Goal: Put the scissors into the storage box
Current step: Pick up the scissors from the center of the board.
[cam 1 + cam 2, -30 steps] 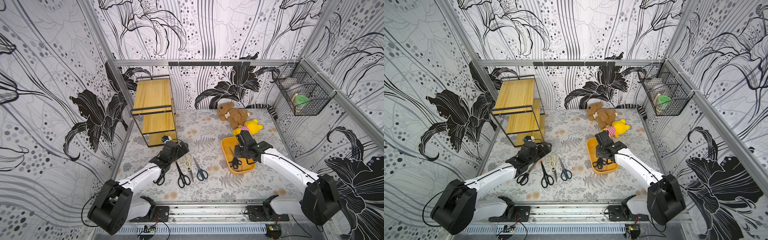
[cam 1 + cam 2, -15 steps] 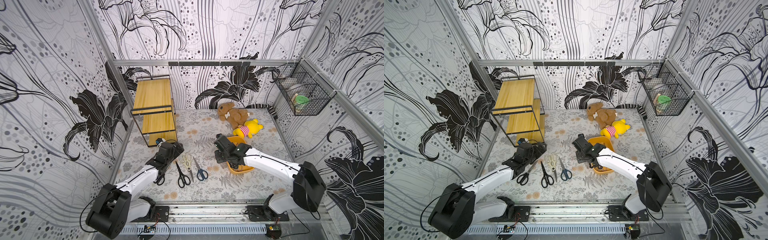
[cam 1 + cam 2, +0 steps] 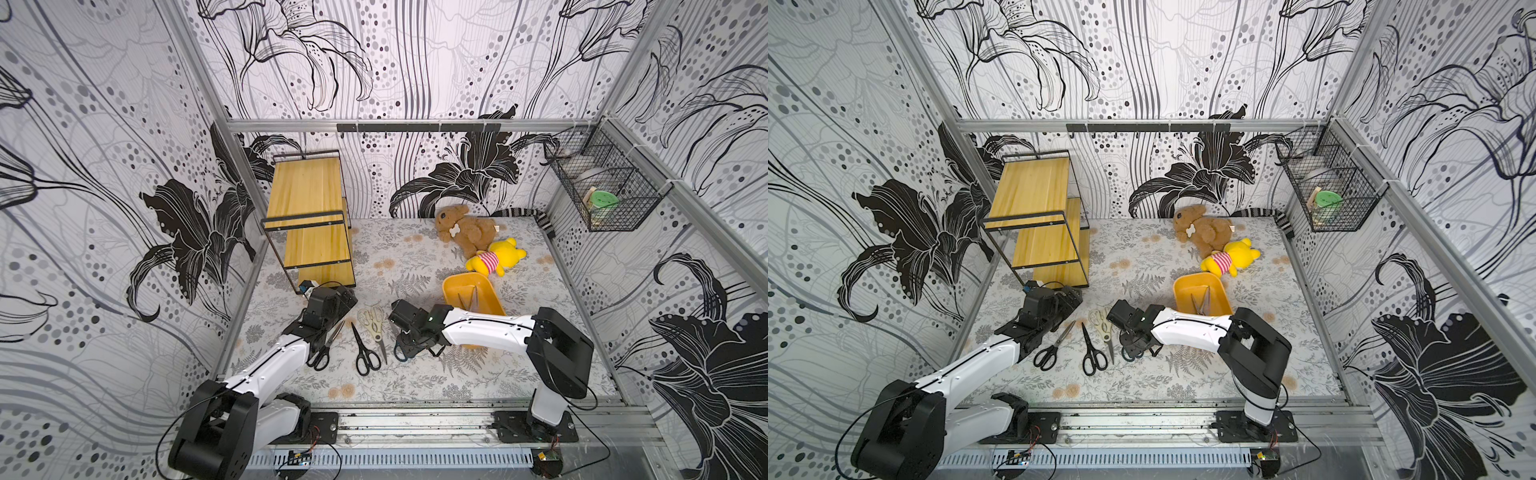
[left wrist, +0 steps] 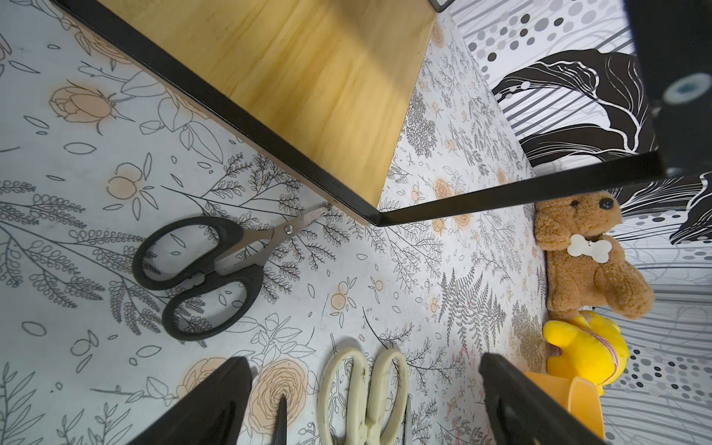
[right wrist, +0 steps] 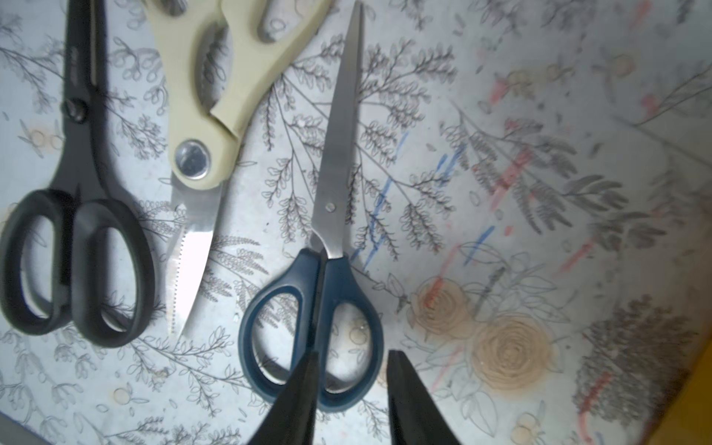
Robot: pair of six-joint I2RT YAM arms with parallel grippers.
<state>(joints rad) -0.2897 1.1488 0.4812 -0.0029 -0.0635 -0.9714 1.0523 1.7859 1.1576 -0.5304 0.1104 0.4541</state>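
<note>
Below, a floral tabletop [image 3: 409, 259] meets lily-papered walls [image 3: 415, 62]; left tool [image 4: 362, 362] spread wide, right tool [image 5: 350, 352] narrowly parted astride blue-handled scissors [image 5: 331, 215].

Orange-yellow storage box [image 3: 455, 289] slanted on the floral mat [image 3: 415, 376], metal blades [image 3: 1201, 307] splayed in a V inside. Left of it, flat in a row: dark blue-handled scissors [image 5: 314, 308], closed, blades pointing away; cream kitchen shears [image 3: 375, 326], handles away; black-handled pair [image 3: 365, 355], closed; tilted black-handled pair [image 3: 323, 352]. By the shelf [image 4: 308, 77] corner, short black-handled pair [image 4: 200, 269]
</note>
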